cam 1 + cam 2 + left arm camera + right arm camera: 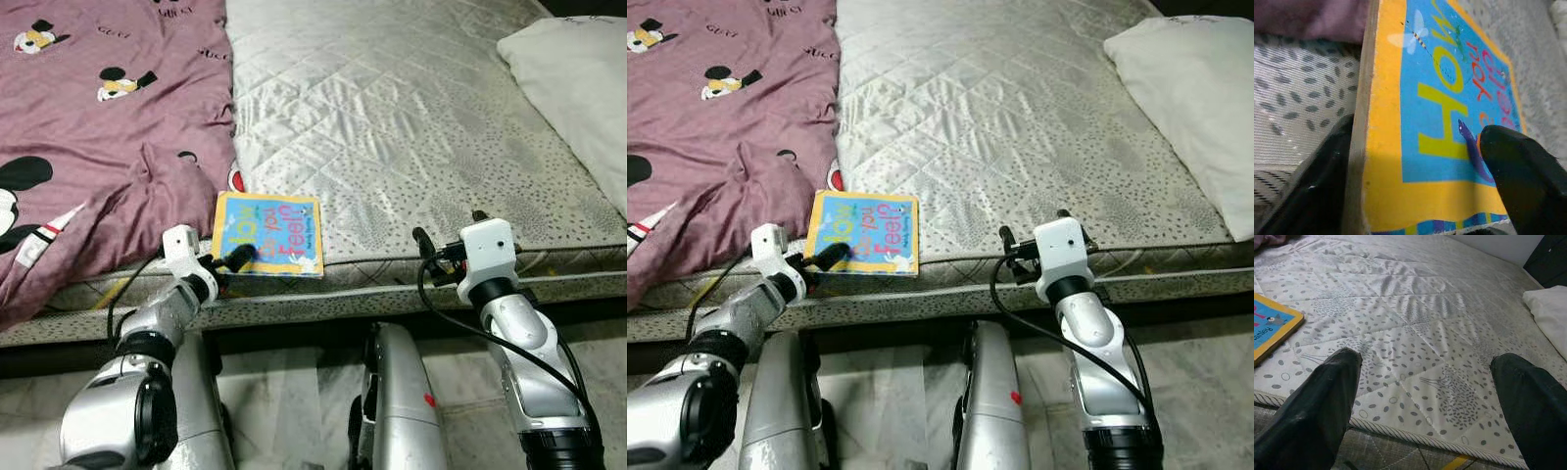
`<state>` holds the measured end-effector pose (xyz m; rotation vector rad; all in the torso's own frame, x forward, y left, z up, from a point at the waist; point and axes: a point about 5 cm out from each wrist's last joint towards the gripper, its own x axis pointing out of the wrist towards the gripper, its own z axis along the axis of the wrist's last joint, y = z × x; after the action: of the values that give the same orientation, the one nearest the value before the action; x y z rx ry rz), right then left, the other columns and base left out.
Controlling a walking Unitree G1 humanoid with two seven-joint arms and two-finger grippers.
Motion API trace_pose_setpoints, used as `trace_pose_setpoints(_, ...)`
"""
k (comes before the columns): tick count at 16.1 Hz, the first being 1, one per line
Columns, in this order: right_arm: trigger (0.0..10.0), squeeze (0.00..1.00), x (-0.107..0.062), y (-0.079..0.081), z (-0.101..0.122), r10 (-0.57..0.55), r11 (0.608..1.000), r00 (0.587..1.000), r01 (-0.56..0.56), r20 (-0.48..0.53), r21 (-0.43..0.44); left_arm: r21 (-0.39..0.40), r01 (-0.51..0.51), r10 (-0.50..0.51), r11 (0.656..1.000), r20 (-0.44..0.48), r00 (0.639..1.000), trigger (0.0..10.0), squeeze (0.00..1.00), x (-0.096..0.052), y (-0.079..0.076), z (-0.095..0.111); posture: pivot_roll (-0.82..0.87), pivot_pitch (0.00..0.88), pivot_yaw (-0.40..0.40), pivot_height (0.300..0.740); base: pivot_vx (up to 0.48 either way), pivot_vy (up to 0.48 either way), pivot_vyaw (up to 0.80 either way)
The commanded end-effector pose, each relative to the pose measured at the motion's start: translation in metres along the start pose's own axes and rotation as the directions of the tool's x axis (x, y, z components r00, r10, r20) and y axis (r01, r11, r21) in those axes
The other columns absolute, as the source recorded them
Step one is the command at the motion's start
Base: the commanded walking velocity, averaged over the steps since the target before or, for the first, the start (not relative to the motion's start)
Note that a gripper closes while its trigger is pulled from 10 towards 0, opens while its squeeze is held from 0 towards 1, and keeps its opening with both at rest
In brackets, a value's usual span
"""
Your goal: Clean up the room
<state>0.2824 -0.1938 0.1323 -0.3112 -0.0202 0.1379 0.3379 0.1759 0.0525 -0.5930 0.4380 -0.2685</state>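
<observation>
Big mattress (411, 127) has loads of bare quilted room, with a purple blanket (98, 147) on its left part and a pillow (578, 88) far right. The book (267, 234) lies at the near edge, left gripper (233, 262) open around its corner. Right gripper (446, 230) hovers spread open at that edge.

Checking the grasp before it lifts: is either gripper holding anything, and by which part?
The left gripper is open around the book at its near edge, not yet holding it; the right gripper is open, holding nothing.

Quilted grey mattress (411, 117) with a purple cartoon blanket (98, 147) on its left, a white pillow (578, 88) far right, and a board book (269, 235) at the front edge.
</observation>
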Motion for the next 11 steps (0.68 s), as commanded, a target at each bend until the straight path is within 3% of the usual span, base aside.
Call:
trace_pose_setpoints(1, 10.0, 0.0, -0.0004, -0.0034, 0.0064, -0.015, 1.0, 1.0, 0.015, 0.019, -0.003, -0.049, 0.038, -0.043, 0.998, -0.095, 0.995, 0.0, 0.0, 0.0031, -0.0068, -0.0219, -0.29, 0.186, -0.039, 0.511, 0.0, 0.0, 0.0)
trace_pose_setpoints(11, 10.0, 0.0, 0.0021, -0.0008, 0.0075, -0.014, 1.0, 1.0, 0.014, 0.026, -0.005, -0.074, 0.041, -0.052, 0.996, -0.16, 0.986, 0.0, 0.0, 0.0022, -0.0058, -0.0283, -0.28, 0.186, -0.033, 0.511, 0.0, 0.0, 0.0)
